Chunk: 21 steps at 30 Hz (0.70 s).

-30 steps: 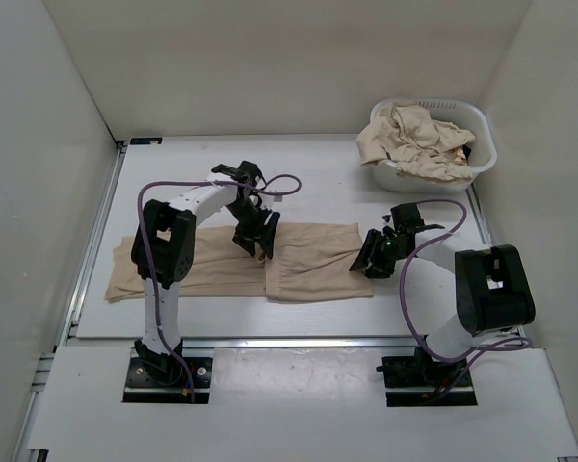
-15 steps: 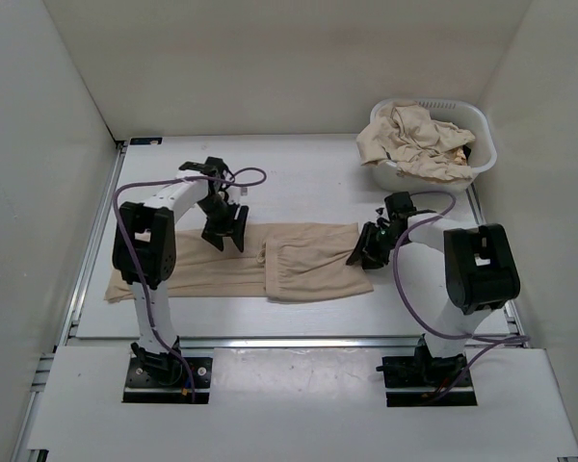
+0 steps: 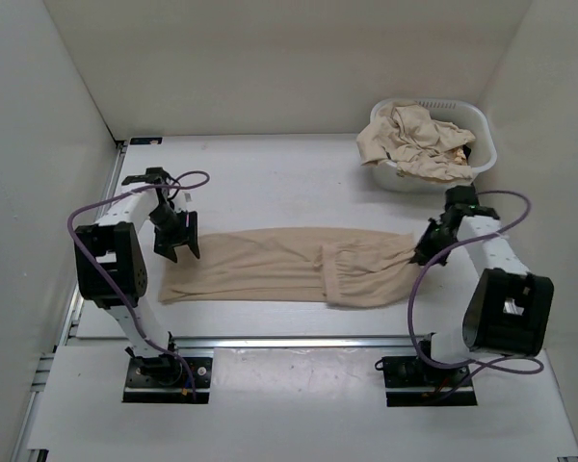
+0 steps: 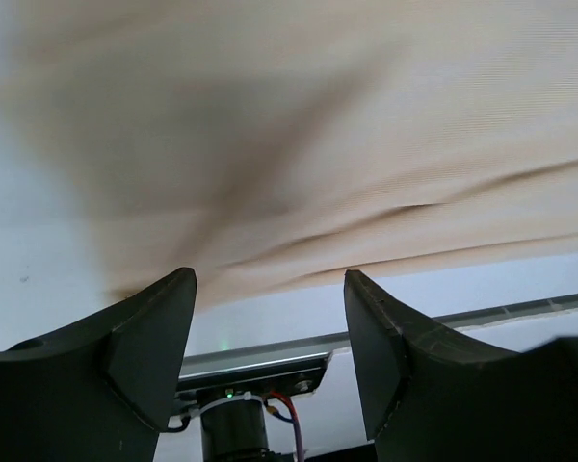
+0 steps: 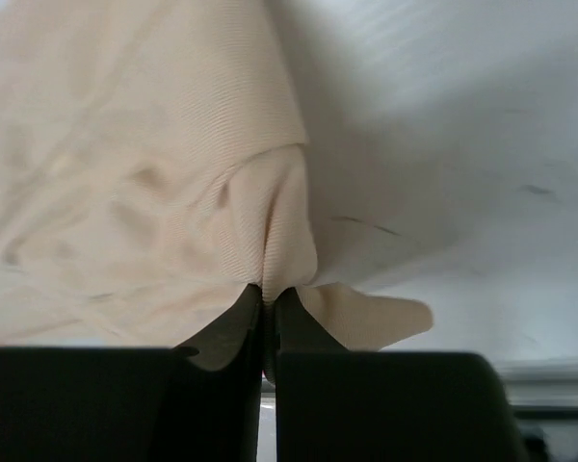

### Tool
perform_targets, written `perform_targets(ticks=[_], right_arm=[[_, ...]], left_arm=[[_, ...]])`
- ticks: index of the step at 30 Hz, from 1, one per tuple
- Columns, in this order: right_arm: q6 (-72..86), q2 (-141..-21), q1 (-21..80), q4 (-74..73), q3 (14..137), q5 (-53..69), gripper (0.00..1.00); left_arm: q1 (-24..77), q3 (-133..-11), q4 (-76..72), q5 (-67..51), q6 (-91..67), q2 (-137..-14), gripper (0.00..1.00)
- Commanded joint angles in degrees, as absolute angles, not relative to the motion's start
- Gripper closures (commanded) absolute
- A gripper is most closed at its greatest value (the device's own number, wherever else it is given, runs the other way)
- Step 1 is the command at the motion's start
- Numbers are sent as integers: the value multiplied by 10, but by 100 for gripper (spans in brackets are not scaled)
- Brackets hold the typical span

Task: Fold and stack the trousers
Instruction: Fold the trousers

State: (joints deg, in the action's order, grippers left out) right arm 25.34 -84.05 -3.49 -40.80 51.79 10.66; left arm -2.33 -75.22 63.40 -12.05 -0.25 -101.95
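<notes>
One pair of beige trousers (image 3: pixel 270 265) lies stretched lengthwise across the middle of the counter (image 3: pixel 270 173) in the overhead view, partly folded, with a rumpled section towards the right. A white basket (image 3: pixel 481 125) at the far right corner holds a heap of further garments (image 3: pixel 414 140) of like colour. The left claw (image 3: pixel 176 236) sits at the left end of the trousers and the right claw (image 3: pixel 426 248) at the right end, where the cloth tapers towards it. Left wrist view: the left claw (image 4: pixel 270 279) has its two fingers well apart with nothing between them. The cloth fills the field beyond, blurred, and contact with it cannot be determined. Right wrist view: the right claw (image 5: pixel 268 298) is closed tight on a small pinched ridge of fabric at the garment's edge, with a loose tab of cloth beside it over bare counter. Assessment: the material looks light, limp and thin. It creases readily, is likely to sag and trail when lifted, and a pinch on one layer may slip or drag the rest. Recommended holds are the seamed edges, waistband and cuffs, taken at the corners by both claws together so that the fold falls square.
</notes>
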Motion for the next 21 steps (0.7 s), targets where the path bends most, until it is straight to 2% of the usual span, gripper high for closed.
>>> perform_targets(ticks=[1, 5, 8, 9, 12, 14, 15, 18, 21], right_arm=[[195, -786, -73, -604, 618, -13, 100], [190, -779, -55, -690, 748, -33, 100], [221, -827, 43, -732, 858, -43, 100], [232, -844, 121, -744, 887, -53, 100], [280, -941, 269, -792, 1002, -69, 100], [316, -1017, 335, -808, 1053, -69, 100], [329, -1043, 387, -816, 1119, -63, 100], [360, -1160, 460, -831, 1215, -63, 100], [367, -1200, 493, -794, 1245, -32, 100]], left_arm=[[-27, -730, 625, -91, 0, -991, 26], [-3, -735, 625, -101, 0, -1017, 26], [32, -759, 625, -134, 0, -1043, 25], [40, -765, 618, -151, 0, -1048, 25], [69, -780, 618, -230, 0, -1075, 23], [94, -788, 612, -248, 0, -1099, 21], [101, -788, 606, -248, 0, -1106, 21], [123, -783, 606, -260, 0, -1142, 21], [129, -770, 585, -245, 0, -1171, 31]])
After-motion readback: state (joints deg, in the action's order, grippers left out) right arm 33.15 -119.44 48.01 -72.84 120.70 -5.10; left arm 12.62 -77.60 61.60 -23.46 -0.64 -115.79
